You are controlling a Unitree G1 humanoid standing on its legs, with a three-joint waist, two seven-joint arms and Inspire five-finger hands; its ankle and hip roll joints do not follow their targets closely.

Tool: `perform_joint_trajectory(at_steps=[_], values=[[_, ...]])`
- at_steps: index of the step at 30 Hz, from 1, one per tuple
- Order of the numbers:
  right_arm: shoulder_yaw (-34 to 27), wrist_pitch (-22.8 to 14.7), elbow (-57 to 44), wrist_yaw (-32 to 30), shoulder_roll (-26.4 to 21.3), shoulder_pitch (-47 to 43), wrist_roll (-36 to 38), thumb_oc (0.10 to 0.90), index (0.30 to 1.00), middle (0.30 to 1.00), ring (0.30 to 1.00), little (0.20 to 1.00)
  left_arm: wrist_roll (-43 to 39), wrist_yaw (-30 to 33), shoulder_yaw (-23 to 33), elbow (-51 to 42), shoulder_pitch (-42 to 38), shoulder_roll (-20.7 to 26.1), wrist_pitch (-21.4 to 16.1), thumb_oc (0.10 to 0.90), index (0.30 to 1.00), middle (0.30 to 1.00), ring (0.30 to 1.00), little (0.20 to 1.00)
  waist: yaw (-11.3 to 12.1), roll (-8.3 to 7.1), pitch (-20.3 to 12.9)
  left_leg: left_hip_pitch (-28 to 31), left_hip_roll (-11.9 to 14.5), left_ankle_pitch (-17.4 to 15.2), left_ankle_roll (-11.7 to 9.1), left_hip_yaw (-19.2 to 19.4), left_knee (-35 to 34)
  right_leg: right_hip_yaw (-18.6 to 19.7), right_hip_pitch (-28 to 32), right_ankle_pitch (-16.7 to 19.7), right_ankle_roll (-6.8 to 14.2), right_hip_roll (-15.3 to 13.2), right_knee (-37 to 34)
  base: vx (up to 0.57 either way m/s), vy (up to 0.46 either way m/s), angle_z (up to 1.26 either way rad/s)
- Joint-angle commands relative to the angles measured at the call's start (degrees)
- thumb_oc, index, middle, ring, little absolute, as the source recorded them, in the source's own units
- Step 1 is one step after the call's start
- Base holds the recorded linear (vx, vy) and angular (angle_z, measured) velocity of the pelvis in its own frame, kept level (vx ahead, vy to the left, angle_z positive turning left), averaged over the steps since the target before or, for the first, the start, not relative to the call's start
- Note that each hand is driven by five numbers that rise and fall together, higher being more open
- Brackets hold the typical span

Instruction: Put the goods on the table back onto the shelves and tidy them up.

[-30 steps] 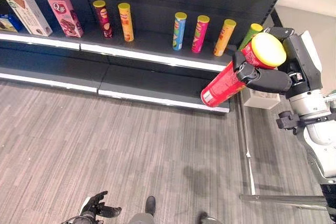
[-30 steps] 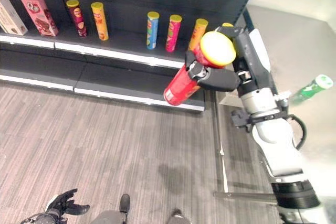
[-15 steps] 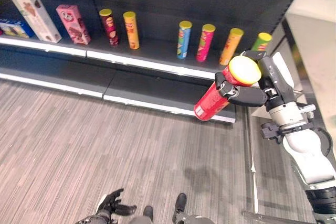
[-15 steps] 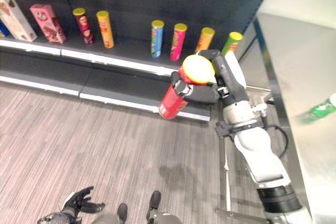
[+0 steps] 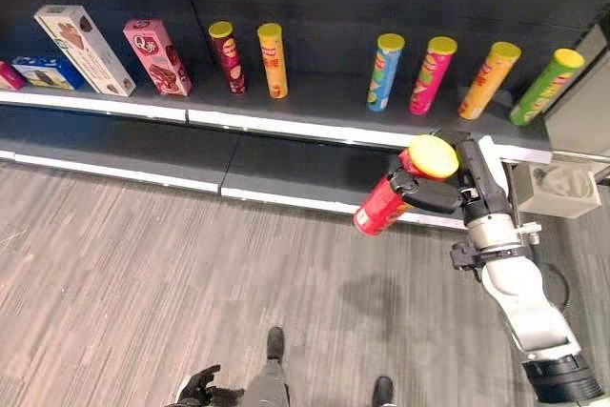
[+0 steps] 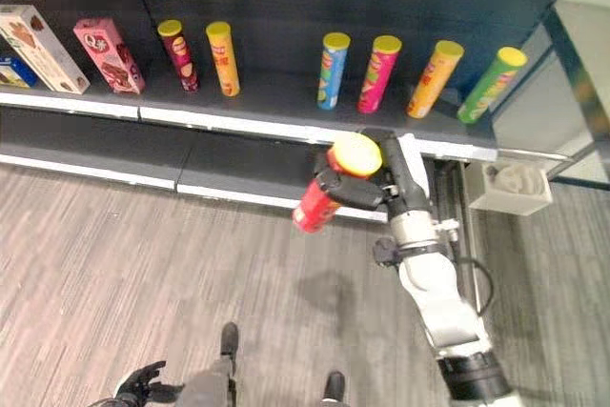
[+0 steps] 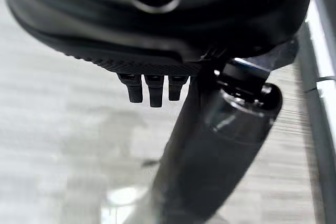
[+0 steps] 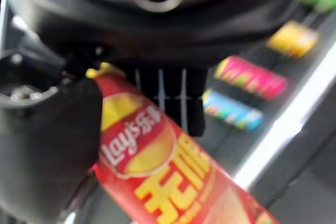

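One can in grip: red chip can [image 5: 393, 199] w/ yellow lid [image 5: 432, 156], held off the floor in front of the shelving.
Can axis: tilted; lid end up and toward the robot's right, base end down-left, aimed at the lower shelf [image 5: 286, 164] edge.
Right robot hand: [image 5: 440, 190] fingers and thumb wrapped round the can's upper part just under the lid; right wrist view shows the thumb against the can's side.
Left robot hand: [image 5: 198, 387] low at the bottom edge of the head view, over the floor, fingers loosely spread, nothing in it.
Upper shelf [image 5: 315, 107], left part: blue box [image 5: 45, 72] lying flat, white biscuit box [image 5: 84, 50] and pink box [image 5: 156, 56] standing, leaning a bit.
Upper shelf, mid: maroon can [image 5: 226, 57] and orange can [image 5: 274, 60] standing near each other.
Upper shelf, right part: blue can [image 5: 384, 71], pink can [image 5: 433, 75], orange-yellow can [image 5: 489, 80], green can [image 5: 545, 87] in a row, spaced apart, all lids up.
Lower shelf: sits below and in front of the upper one.
Beside shelving, robot's right: small white bin [image 5: 556, 190] w/ something pale crumpled in it; cannot tell what.
Floor: grey wood-look planks [image 5: 143, 274].
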Motion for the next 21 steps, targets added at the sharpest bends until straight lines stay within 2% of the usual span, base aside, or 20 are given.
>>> perform_joint_trajectory(at_steps=[1,3,4,6,7,8,9,10,11,12,14,16,21], values=[[-2.5,-5.9,-3.7,-2.2,-3.1,-11.2,-0.2,0.4,0.3,0.3,0.3,0.3,1.4,2.1,-0.4,-2.9,1.8,6.2,-1.6,0.8,0.9,0.9,0.9,0.9,2.5,-1.74,-4.0,-1.1,2.3,-5.7,-1.5,1.2,1.5,1.1,-0.1,3.1,4.8,-4.5,4.5,0.13,0.397,-0.35],[-2.4,-5.5,-3.2,-2.3,-3.2,-10.8,-0.7,0.4,0.3,0.3,0.3,0.3,1.1,2.1,-0.4,-3.8,1.6,6.8,-1.4,0.8,0.9,0.9,0.9,0.9,1.3,-1.38,-2.9,0.8,1.2,-6.8,-0.6,0.8,1.3,4.1,-3.1,2.7,3.6,-1.6,8.4,0.09,0.181,-0.25],[-2.1,-5.5,-3.2,-2.3,-3.2,-11.0,-0.8,0.4,0.3,0.3,0.3,0.3,0.9,2.2,-0.3,-4.0,1.3,6.8,-1.5,0.8,0.9,0.9,0.9,0.9,1.2,-1.04,-2.6,1.2,1.0,-6.9,-0.4,1.0,1.1,3.8,-4.3,2.3,3.4,-0.3,7.5,0.11,0.16,0.16],[-1.6,-5.6,-3.4,-2.4,-3.0,-11.5,-0.9,0.4,0.3,0.3,0.3,0.3,0.4,2.2,-0.2,-4.5,0.9,6.7,-1.6,0.8,0.9,0.9,0.9,0.9,0.9,-0.88,-2.1,2.0,0.6,-7.6,-0.4,1.5,0.8,1.0,-5.1,1.3,3.2,1.2,3.7,0.09,0.08,0.15],[-1.6,-5.6,-3.4,-2.4,-3.0,-11.5,-0.9,0.4,0.3,0.3,0.3,0.3,0.4,2.2,-0.2,-4.5,0.9,6.7,-1.6,0.8,0.9,0.9,0.9,0.9,0.8,-0.81,-2.1,2.0,0.7,-7.6,-0.4,1.4,0.8,0.8,-4.9,1.3,3.1,1.4,3.5,0.08,0.019,-0.06],[-1.4,-5.7,-3.3,-2.3,-3.0,-11.7,-0.9,0.4,0.3,0.3,0.3,0.3,0.1,2.1,-0.4,-4.8,0.9,6.5,-1.7,0.8,0.9,0.9,0.9,0.9,0.5,-0.8,-1.9,2.6,0.5,-8.0,-0.3,1.3,0.6,0.4,-5.8,1.3,3.1,2.9,1.8,0.1,0.014,-0.01],[-1.4,-5.7,-2.8,-2.5,-3.2,-11.7,-1.3,0.4,0.3,0.3,0.3,0.3,-0.2,2.1,-0.3,-4.8,0.6,6.2,-1.8,0.8,0.9,0.9,0.9,0.9,0.0,-0.87,-1.4,3.2,0.2,-8.3,-0.3,1.0,0.4,1.4,-7.3,1.7,3.2,4.8,0.0,0.2,0.023,0.15],[-1.5,-5.6,-2.5,-2.7,-3.2,-11.5,-1.5,0.4,0.3,0.3,0.3,0.3,-0.4,1.9,-0.5,-5.2,0.4,5.7,-1.8,0.8,0.9,0.9,0.9,0.9,-0.8,-1.45,-0.9,3.8,-0.9,-8.7,0.0,0.0,0.4,4.2,-9.3,3.3,3.8,7.2,-3.9,0.22,0.009,0.19],[-1.4,-5.7,-2.3,-2.9,-3.1,-11.4,-1.8,0.4,0.3,0.3,0.3,0.3,-0.4,1.7,-0.7,-5.4,0.5,5.3,-1.9,0.8,0.9,0.9,0.9,0.9,-1.0,-1.62,-0.6,4.3,-1.3,-9.2,0.1,-0.5,0.4,5.6,-10.1,4.3,4.0,8.2,-5.6,0.18,0.001,0.07],[-1.3,-5.7,-2.3,-2.9,-3.1,-11.4,-1.8,0.4,0.3,0.3,0.3,0.3,-0.4,1.7,-0.7,-5.4,0.5,5.3,-1.9,0.8,0.9,0.9,0.9,0.9,-1.0,-1.54,-0.6,4.4,-1.2,-9.3,0.1,-0.5,0.4,5.6,-9.9,4.4,4.0,8.3,-5.9,0.13,-0.019,0.05],[0.0,-5.4,-0.9,-3.1,-2.7,-12.0,-1.4,0.4,0.3,0.3,0.3,0.3,-1.0,1.4,-1.3,-6.3,0.2,4.6,-2.0,0.8,0.9,0.9,0.9,0.9,-1.5,-1.85,0.6,5.0,-1.8,-9.8,0.2,-2.3,0.4,7.9,-12.6,7.0,4.6,10.0,-8.0,0.15,-0.098,0.28],[0.6,-5.4,0.2,-2.8,-2.7,-12.2,-0.4,0.4,0.3,0.3,0.3,0.3,-0.9,1.2,-1.8,-7.2,0.3,4.5,-2.3,0.8,0.9,0.9,0.9,0.9,-1.3,-2.46,0.5,4.9,-2.4,-10.2,0.2,-3.9,0.4,8.2,-11.6,7.0,4.2,10.0,-9.9,0.15,-0.14,0.56],[1.1,-5.6,1.2,-3.3,-4.1,-13.3,-1.3,0.4,0.3,0.3,0.3,0.3,-2.4,0.8,-2.2,-7.7,1.4,3.4,-2.5,0.8,0.9,0.9,0.9,0.9,-0.5,-2.43,-0.4,4.9,-0.7,-10.4,-1.0,-6.2,0.4,5.4,-9.7,6.5,3.1,10.6,-10.0,0.14,-0.183,0.39]])
